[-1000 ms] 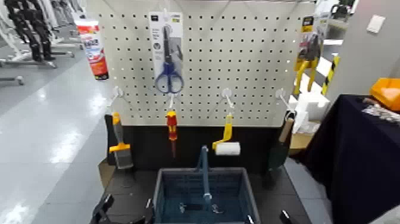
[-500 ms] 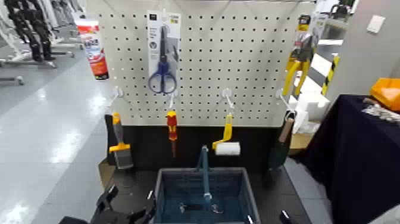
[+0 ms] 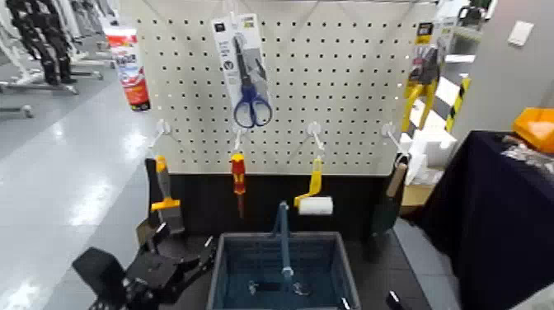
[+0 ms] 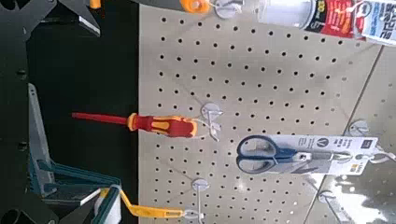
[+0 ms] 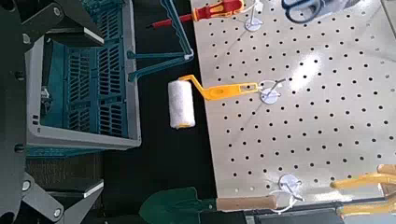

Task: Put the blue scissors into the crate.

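The scissors (image 3: 245,86), on their white card (image 3: 227,45), hang from the upper part of the pegboard (image 3: 284,91), blue handles down, with the card tilted so that its top leans toward the robot's left. They are outside the crate (image 3: 247,237), which stands below the board with its handle (image 3: 284,239) upright. The left gripper (image 3: 185,237) is low in front of the robot, beside the crate on the robot's left and well apart from the scissors; its jaws stand wide apart, released, with nothing between them. The right gripper (image 5: 89,117) is low on the robot's right side of the crate, its jaws also spread and grasping nothing. Under the scissors hangs the red-and-yellow screwdriver (image 3: 238,175), tip down. To the robot's left of it is the brush (image 3: 166,198) with an orange and grey handle; to its right hang the paint roller (image 3: 315,204), its white sleeve level, and the trowel (image 3: 387,206) with a wooden handle. Higher up, the red-and-white tube (image 3: 128,70) hangs at the board's left side and the yellow-handled pliers (image 3: 422,86) at its right. Farther right, an orange bin (image 3: 536,128) sits on a table (image 3: 503,206) covered in dark cloth.
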Controlling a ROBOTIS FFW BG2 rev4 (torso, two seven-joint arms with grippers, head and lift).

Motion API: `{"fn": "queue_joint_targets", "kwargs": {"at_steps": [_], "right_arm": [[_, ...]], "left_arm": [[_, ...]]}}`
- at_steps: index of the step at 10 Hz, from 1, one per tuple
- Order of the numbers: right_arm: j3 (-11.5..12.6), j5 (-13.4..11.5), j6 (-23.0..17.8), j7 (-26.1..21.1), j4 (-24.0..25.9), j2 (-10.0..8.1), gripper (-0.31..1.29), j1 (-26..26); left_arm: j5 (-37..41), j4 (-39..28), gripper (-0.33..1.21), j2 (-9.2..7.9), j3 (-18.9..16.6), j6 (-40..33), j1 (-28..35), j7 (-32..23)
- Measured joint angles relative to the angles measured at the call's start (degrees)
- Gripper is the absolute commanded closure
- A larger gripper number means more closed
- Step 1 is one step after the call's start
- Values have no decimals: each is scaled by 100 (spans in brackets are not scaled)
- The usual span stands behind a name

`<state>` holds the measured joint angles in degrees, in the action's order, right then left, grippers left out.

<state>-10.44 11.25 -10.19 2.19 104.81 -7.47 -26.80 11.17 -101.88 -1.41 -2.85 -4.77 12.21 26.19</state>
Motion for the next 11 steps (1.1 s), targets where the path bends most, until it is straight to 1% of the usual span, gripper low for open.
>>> {"fn": "queue_joint_targets", "kwargs": {"at_steps": [1, 3, 6, 11], "right_arm": [[-4, 0, 0, 0, -3, 0, 23, 6], [-10, 0, -1, 0, -11, 6, 23, 23], [-32, 0, -9, 0, -13, 4, 23, 56], [-59, 8, -27, 0, -13, 8, 23, 102]], "left_arm": [[-5, -4, 12, -9, -81, 292, -211, 323], [3, 38, 15, -59, -162, 570, -605, 648], [72, 150, 15, -151, -217, 674, -1134, 914], [287, 563, 17, -268, -163, 664, -1979, 1488]]}}
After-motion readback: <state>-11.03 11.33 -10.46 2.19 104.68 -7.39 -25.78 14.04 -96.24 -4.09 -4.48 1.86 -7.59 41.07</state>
